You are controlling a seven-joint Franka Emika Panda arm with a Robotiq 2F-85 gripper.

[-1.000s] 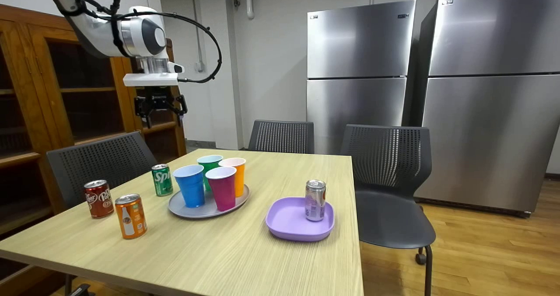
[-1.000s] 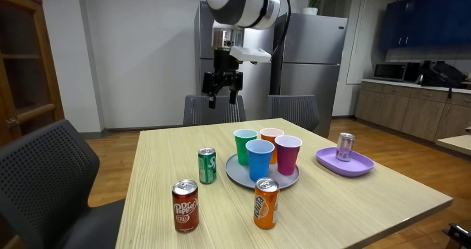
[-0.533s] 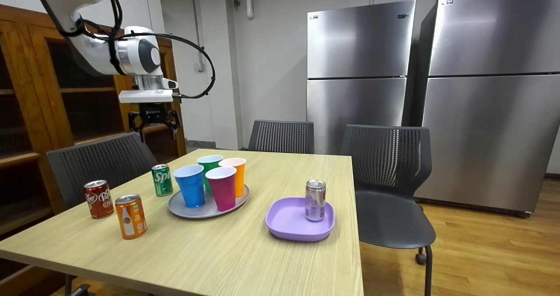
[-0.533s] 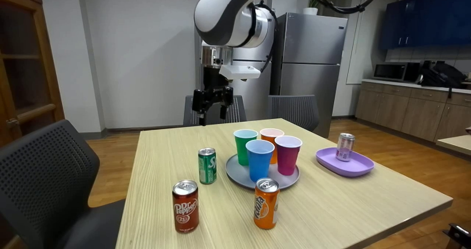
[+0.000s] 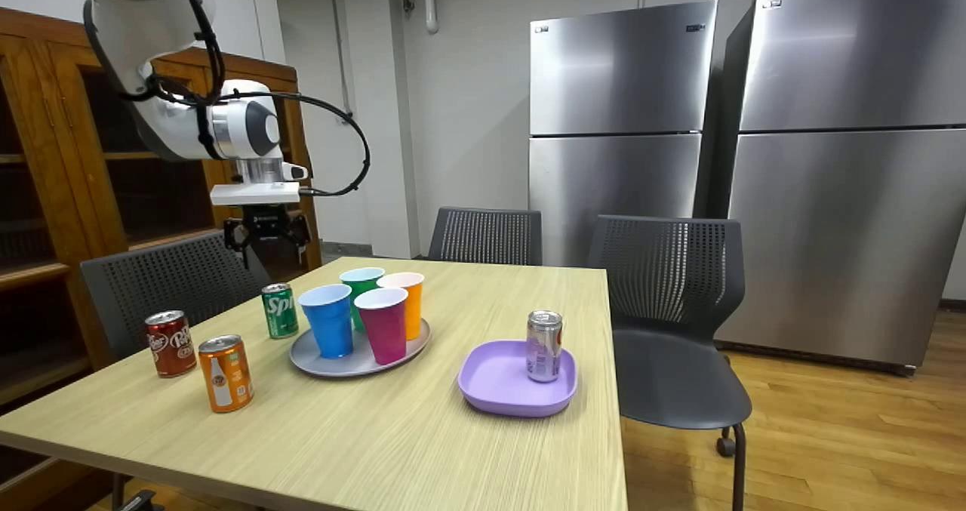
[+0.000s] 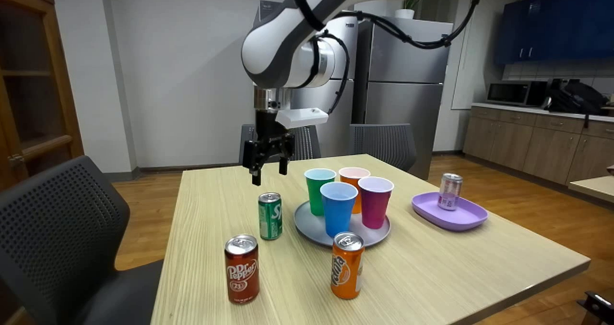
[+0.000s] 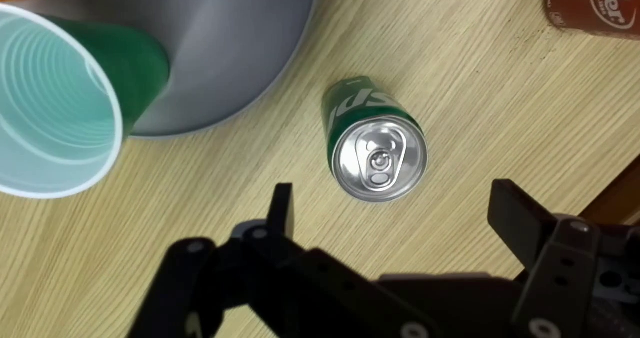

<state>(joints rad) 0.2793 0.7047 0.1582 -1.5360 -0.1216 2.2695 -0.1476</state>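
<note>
Lowered since the earlier frames, the gripper hangs with its fingers spread wide apart. Beneath the fingers, framed between them in the wrist view yet touching neither, the green can stands upright on the table, its long axis vertical and its silver lid pointing up toward them.

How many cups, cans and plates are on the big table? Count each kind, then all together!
Cups: 4 (blue cup, green cup, orange cup, magenta cup)
Cans: 4 (Sprite can, Dr Pepper can, Fanta can, silvery can)
Plates: 2 (grey plate, purple plate)
Total: 10
</note>
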